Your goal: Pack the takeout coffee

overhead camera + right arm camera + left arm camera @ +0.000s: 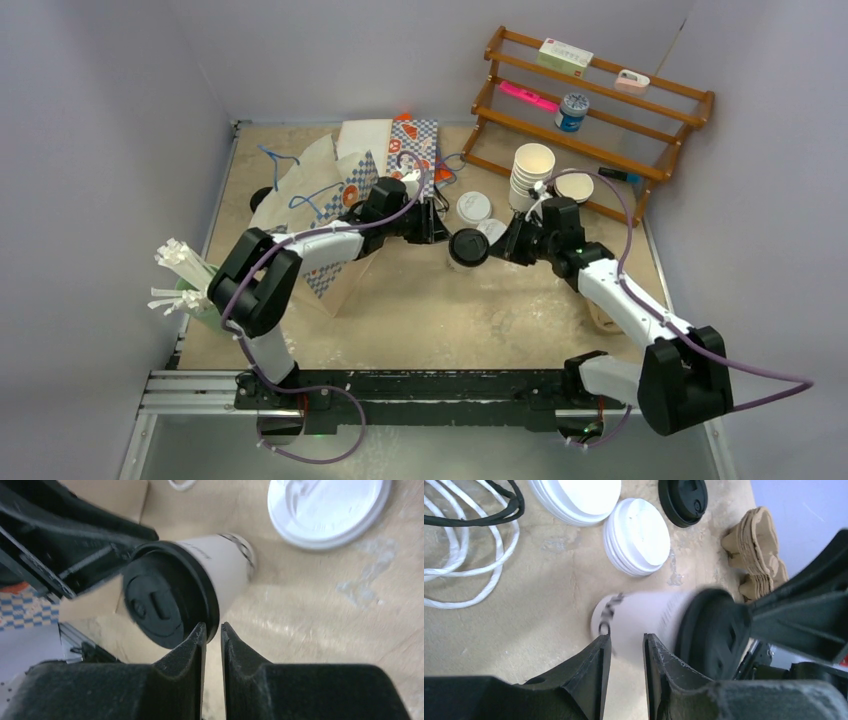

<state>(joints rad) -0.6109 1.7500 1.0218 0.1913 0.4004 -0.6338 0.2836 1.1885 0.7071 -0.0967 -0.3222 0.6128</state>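
Top external: coffee cup (468, 249) unpacked, right of the bag (340, 215); both hands (437, 222) (512, 240) nearly pressed together, holding the cup between them.

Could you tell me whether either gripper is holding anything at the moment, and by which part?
Both appear to. The coffee cup stands between the nearly closed left gripper and right gripper, whose fingertips sit at its lid rim and hold it there.

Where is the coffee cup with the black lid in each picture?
Top external: the coffee cup stands mid-table between the two grippers.
Left wrist: center-right, just past the fingers, blurred.
Right wrist: center-left, lid facing the camera.
Shared landmark: a white lid lies beside it.
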